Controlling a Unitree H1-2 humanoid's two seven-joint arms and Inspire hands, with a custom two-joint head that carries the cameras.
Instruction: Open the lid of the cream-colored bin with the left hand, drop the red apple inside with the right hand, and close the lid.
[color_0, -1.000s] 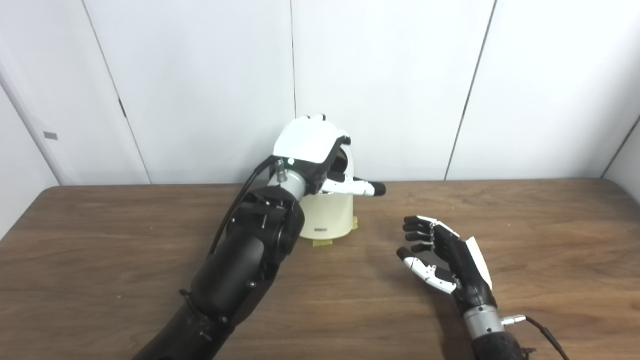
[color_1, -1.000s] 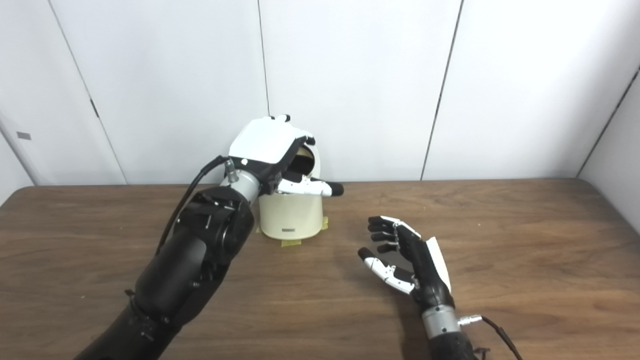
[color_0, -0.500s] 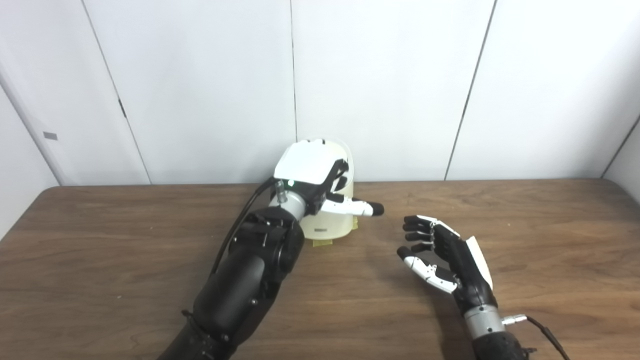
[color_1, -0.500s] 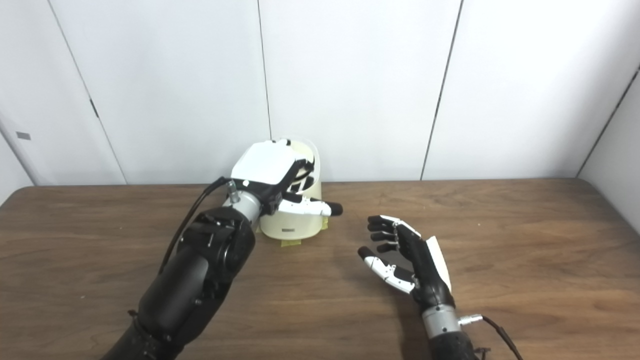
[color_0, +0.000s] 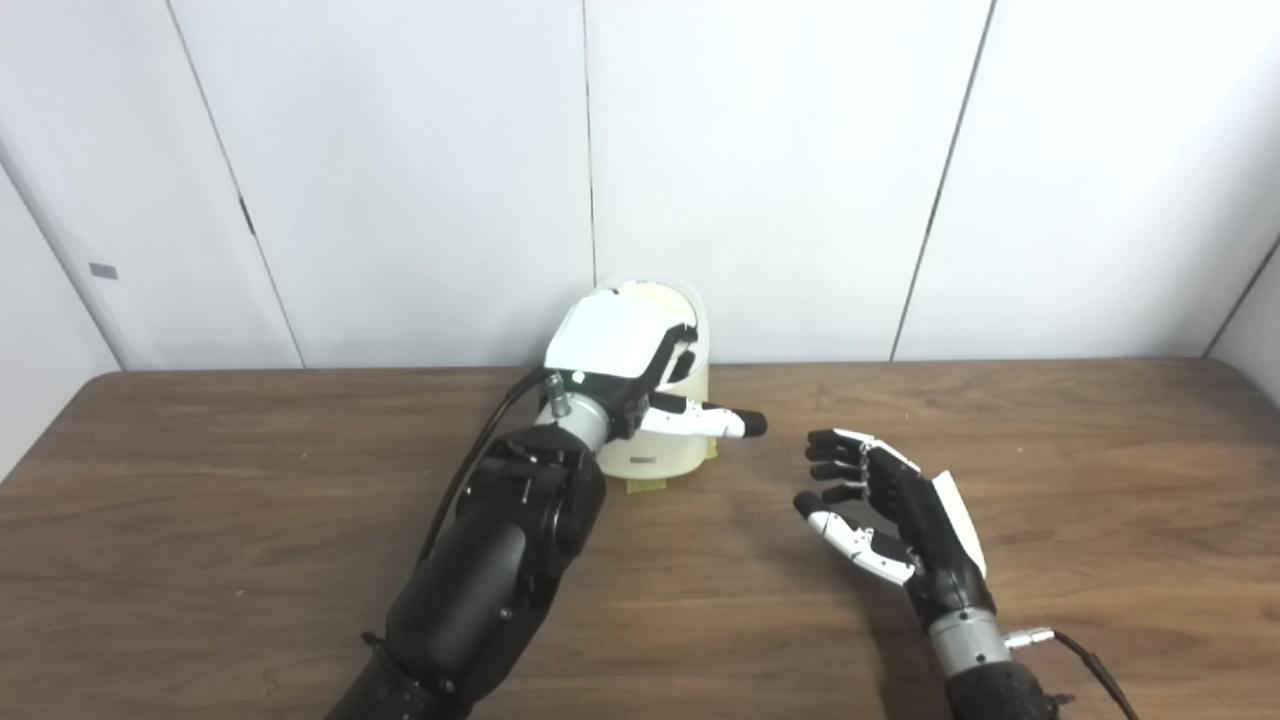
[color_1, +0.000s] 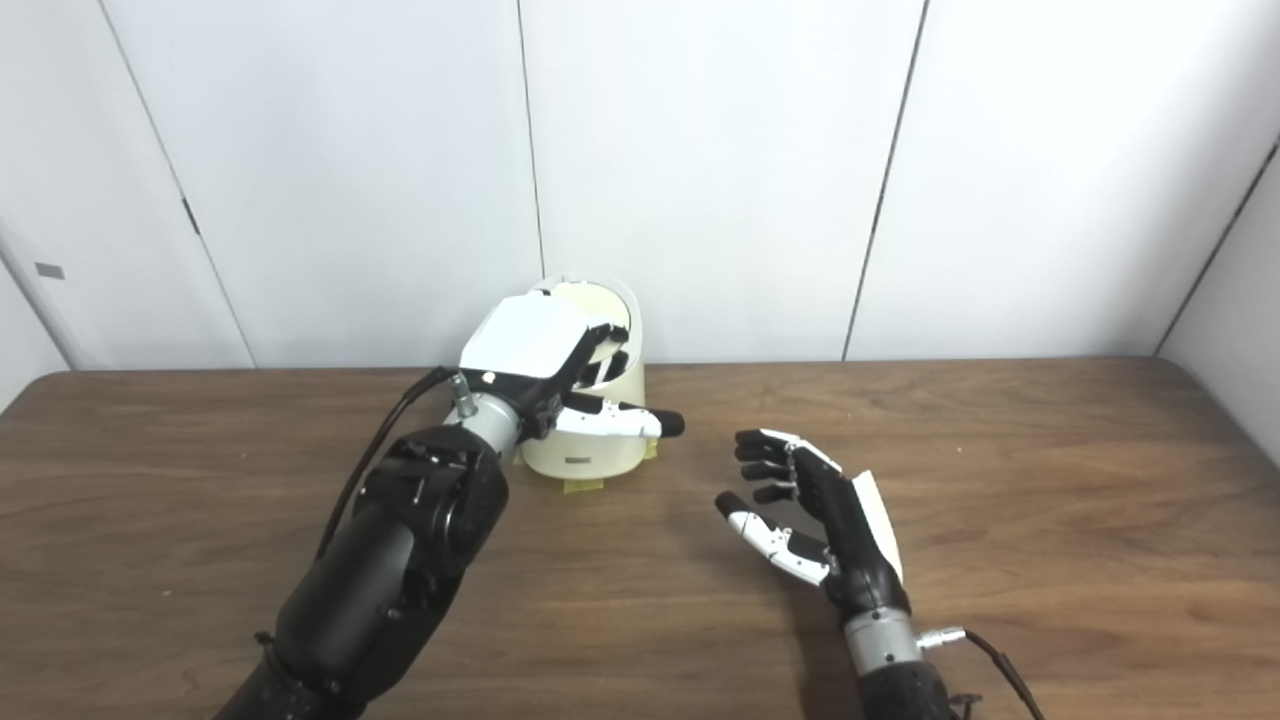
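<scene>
A round, cream plastic bin with smooth, glossy walls stands at the back of a dark wood-grain table, near the white panelled wall, with bits of yellow tape at its foot. The left hand, white-shelled on its back, rests on top of the bin, fingers curled down over the domed lid; its thumb sticks out to the right. Whether the fingers actually grip the lid cannot be told. The right hand hovers well apart on the right, palm turned left, fingers loosely spread, holding nothing. No apple shows; the bin's inside is hidden.
</scene>
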